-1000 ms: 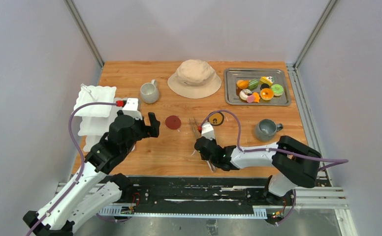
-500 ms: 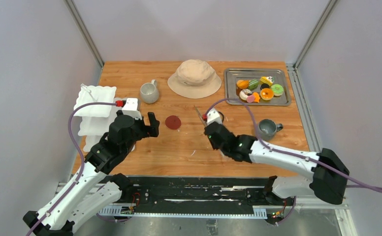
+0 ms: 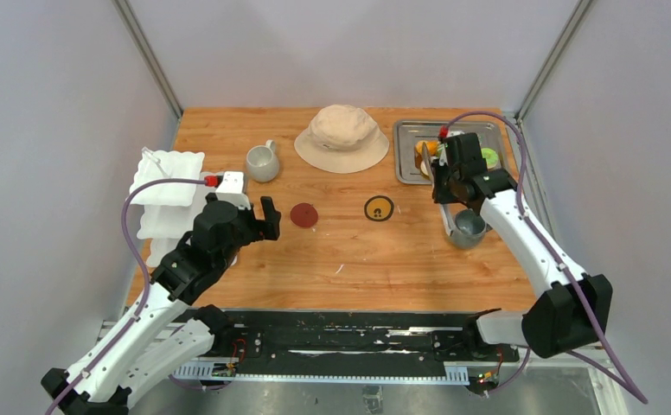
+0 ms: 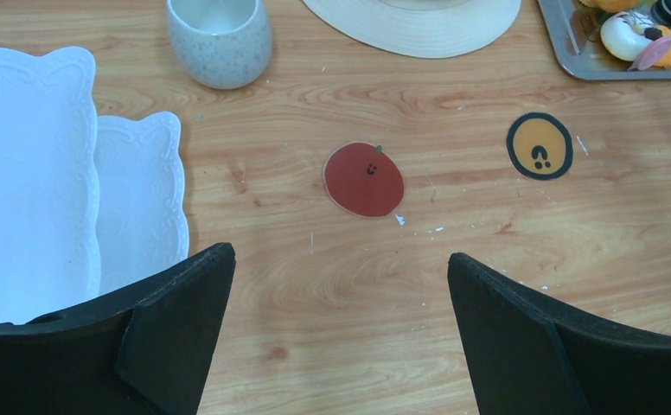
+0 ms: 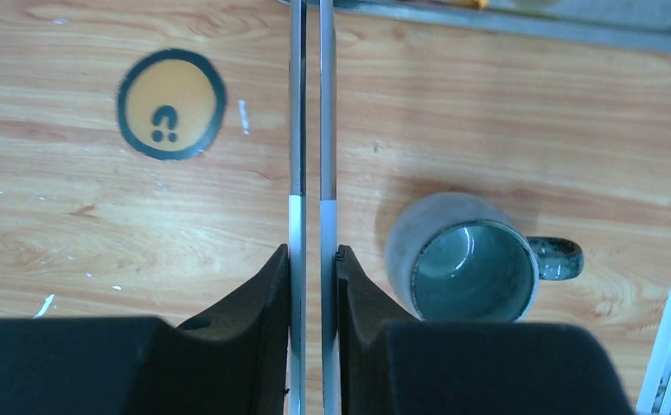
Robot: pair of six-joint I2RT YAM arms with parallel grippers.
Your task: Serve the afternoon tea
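The right end effector [image 5: 313, 256], clamped shut on the tongs [image 5: 309, 130], has swung from mid-worktop [image 3: 341, 255] to the tray [image 3: 405, 164], likely to pick up pastries [image 4: 630, 35], which lie in the tray just ahead. The empty grey mug [image 5: 466, 270] sits just right. The left end effector [image 4: 339, 257] is wide open and empty, with the stand [image 4: 29, 173] to its left.

1. metal tongs [image 5: 297, 130]: pinched betw. fingers of R gripper [image 5: 312, 252], 2 blades close together, running straight ahead of it.
2. orange disc [image 5: 171, 104], black rim: flat on wood table [image 3: 358, 259], ahead-left of R gripper, left of tongs.
3. red disc [image 4: 364, 179]: flat, just ahead of L gripper [image 4: 341, 257], approx. centred on its gap.
4. beige hat [image 3: 342, 137]: farther ahead of L gripper, to the right.
5. steel tray [image 3: 406, 138]: ahead of R gripper; tongs pass over its near rim.
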